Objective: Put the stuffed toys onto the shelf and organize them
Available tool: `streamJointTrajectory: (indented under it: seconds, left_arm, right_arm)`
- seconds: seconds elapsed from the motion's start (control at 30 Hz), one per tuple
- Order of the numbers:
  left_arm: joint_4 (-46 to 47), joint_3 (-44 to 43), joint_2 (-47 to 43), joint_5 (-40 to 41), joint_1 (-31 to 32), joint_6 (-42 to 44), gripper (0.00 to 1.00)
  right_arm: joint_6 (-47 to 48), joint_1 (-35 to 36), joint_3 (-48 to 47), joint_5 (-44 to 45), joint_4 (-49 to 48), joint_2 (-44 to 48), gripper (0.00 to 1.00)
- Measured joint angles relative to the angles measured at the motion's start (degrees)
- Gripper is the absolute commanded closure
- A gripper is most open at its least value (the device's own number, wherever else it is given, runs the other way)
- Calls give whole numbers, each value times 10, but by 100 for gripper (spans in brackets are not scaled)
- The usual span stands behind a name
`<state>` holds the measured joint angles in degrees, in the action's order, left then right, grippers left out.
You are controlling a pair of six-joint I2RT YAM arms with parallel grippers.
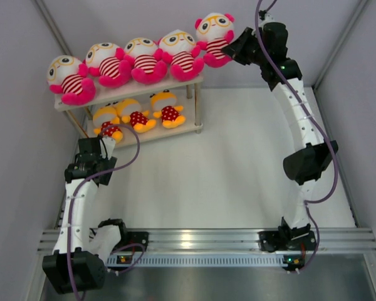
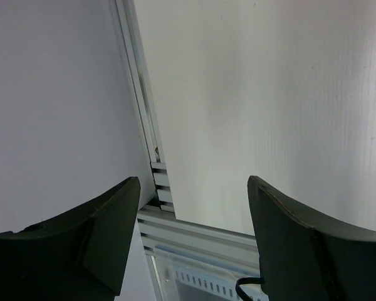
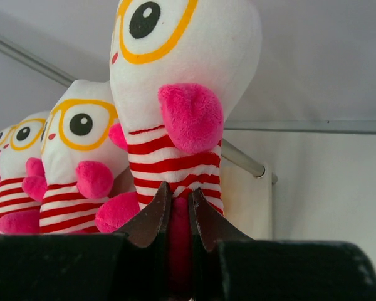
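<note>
- Right claw [image 3: 178, 194] pinched narrow on a pink limb of the end striped plush [image 1: 214, 34], over right end of shelf [image 1: 144, 89] top tier.
- Seat upright, snug against neighbour [image 1: 178, 50], base fully on board before release; likely to tumble off the end otherwise.
- Three orange plush [image 1: 138, 116] below, clear.
- Left claw [image 2: 194, 188] wide, empty, beside lower tier.

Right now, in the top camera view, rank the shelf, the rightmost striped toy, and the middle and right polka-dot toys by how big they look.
1. shelf
2. rightmost striped toy, though it is higher up, nearer the camera
3. middle polka-dot toy and right polka-dot toy: they look alike, so unranked
</note>
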<state>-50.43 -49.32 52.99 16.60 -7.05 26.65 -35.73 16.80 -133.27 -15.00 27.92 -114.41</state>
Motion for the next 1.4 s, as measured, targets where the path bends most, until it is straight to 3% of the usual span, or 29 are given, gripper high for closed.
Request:
streamJointTrajectory:
  seconds: [1.4]
  left_arm:
    - [-2,0,0,-2,0,0,25]
  right_arm:
    - [-48,40,-26,-35,-38,-42,100]
